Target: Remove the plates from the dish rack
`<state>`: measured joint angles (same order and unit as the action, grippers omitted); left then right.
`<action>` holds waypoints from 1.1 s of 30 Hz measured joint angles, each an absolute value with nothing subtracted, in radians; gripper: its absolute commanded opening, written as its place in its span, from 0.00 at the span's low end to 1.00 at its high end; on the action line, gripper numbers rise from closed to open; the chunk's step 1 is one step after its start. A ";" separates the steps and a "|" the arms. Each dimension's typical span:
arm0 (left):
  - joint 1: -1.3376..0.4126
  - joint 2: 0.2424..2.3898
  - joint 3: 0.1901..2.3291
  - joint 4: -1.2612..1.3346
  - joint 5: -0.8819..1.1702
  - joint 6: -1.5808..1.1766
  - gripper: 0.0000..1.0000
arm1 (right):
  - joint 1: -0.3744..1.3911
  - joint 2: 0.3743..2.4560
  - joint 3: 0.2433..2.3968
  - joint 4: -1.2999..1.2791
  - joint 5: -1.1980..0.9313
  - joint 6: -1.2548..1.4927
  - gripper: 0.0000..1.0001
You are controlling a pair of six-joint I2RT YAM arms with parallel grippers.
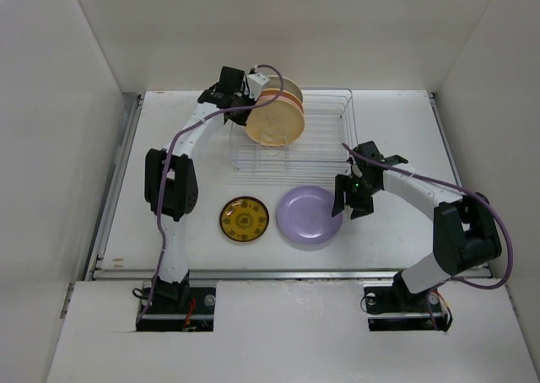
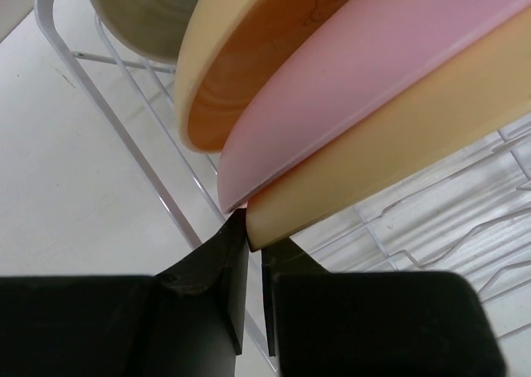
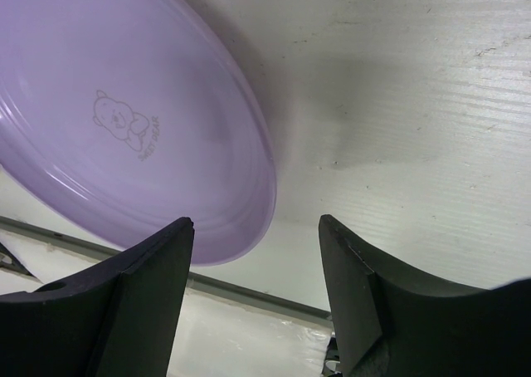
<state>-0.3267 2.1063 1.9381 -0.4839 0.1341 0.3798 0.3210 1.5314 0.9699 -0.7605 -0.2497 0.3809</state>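
The silver wire dish rack (image 1: pixel 325 121) stands at the back middle of the table. Several plates stand upright at its left end: a tan-yellow plate (image 1: pixel 274 123) in front, a pink plate (image 2: pixel 365 78) behind it, an orange-tan plate (image 2: pixel 249 70), and a cream one (image 2: pixel 141 16). My left gripper (image 1: pixel 251 92) is shut on the rim of the tan-yellow plate (image 2: pixel 390 153); in the left wrist view the gripper (image 2: pixel 255 227) pinches its lower edge. The lavender plate (image 1: pixel 310 214) and the small mustard-yellow patterned plate (image 1: pixel 245 218) lie flat on the table. My right gripper (image 1: pixel 352 202) is open and empty just right of the lavender plate (image 3: pixel 124 119).
White walls enclose the table on three sides. The rack's wire frame (image 2: pixel 141 161) runs close under my left fingers. A metal strip (image 1: pixel 278 273) marks the table's front edge, near my right gripper (image 3: pixel 255 222).
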 measured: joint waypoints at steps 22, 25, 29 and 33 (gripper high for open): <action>-0.303 1.960 1.938 -0.545 0.261 0.253 0.00 | 0.321 1.506 0.974 -0.778 -0.234 0.381 0.68; -0.300 1.960 1.942 -0.563 0.288 0.245 0.00 | 0.321 1.505 0.976 -0.778 -0.234 0.381 0.68; -0.299 1.960 1.942 -0.582 0.304 0.234 0.00 | 0.321 1.505 0.984 -0.778 -0.233 0.381 0.68; -0.299 1.959 1.951 -0.619 0.331 0.223 0.00 | 0.321 1.505 0.995 -0.781 -0.232 0.381 0.68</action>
<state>-0.2993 1.9594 1.9511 -0.6193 0.3313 0.2234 0.3210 1.5055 0.9951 -0.7815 -0.2317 0.3809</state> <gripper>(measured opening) 0.053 0.679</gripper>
